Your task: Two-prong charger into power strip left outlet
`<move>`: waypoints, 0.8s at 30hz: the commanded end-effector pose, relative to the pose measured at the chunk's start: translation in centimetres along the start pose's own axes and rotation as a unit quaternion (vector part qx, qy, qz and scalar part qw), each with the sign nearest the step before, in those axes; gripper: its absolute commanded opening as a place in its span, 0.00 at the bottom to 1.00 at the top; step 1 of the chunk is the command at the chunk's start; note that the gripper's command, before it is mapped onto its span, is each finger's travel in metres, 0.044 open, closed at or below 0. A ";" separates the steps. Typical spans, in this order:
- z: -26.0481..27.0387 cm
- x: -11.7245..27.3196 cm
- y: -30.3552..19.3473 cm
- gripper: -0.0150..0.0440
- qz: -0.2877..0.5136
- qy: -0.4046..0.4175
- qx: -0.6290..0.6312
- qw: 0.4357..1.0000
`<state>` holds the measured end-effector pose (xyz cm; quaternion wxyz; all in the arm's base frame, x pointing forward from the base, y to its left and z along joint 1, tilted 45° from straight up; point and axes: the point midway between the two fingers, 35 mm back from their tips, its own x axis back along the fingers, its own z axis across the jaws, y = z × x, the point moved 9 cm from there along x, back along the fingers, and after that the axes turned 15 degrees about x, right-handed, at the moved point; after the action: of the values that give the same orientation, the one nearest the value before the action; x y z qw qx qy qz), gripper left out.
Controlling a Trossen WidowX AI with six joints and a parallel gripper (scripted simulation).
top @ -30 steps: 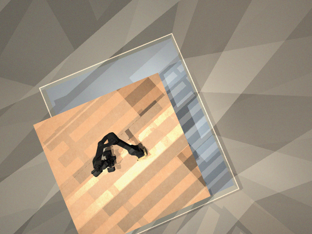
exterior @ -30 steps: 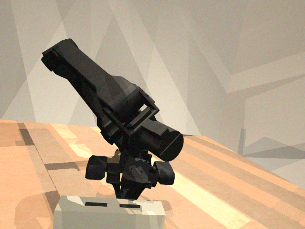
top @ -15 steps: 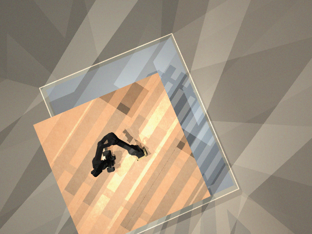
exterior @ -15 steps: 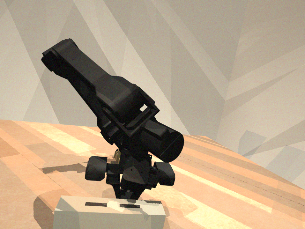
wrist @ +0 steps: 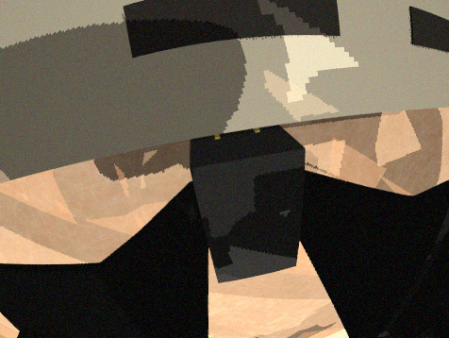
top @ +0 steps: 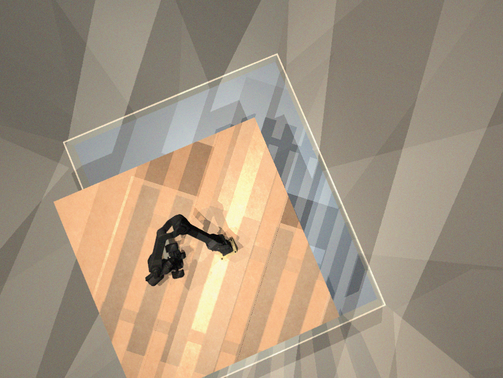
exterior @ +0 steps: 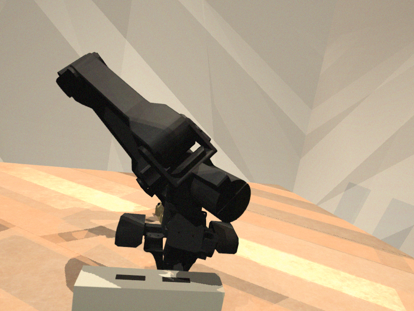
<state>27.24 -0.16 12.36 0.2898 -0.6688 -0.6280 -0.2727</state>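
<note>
The gripper (wrist: pixel 251 240) was closed on the charger (wrist: pixel 251 202), a dark block held between the two black fingers with its prong end pointing at the power strip (wrist: pixel 94 101). In the wrist view only the yellow roots of the two prongs (wrist: pixel 237 134) showed at the top edge of the charger body, which met the strip's near edge; whether the prongs sat inside a slot could not be determined from that view. A long dark outlet slot (wrist: pixel 232 16) lay on the strip's face beyond the charger, and the end of a second slot (wrist: pixel 429 28) showed at the right border. In the exterior view the arm (exterior: pixel 134 123) leaned down over the grey strip (exterior: pixel 147 294), the gripper (exterior: pixel 173 260) behind the strip near the right-hand slot (exterior: pixel 175 279); both slots were uncovered. The strip rested on the wooden table (exterior: pixel 318 254).
</note>
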 end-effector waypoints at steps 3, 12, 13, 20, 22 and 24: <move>-0.1 0.0 0.3 0.25 0.000 -0.002 0.001 1.000; -0.2 0.1 0.5 0.25 0.000 -0.002 0.001 1.000; -0.2 0.1 0.5 0.25 0.000 -0.002 0.001 1.000; -0.3 0.1 0.8 0.25 -0.001 -0.002 0.001 1.000; -0.3 0.1 0.9 0.25 -0.001 -0.002 0.001 1.000; -0.3 0.1 0.9 0.25 -0.001 -0.002 0.001 1.000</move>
<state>27.67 -0.23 12.45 0.2950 -0.6709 -0.6263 -0.2657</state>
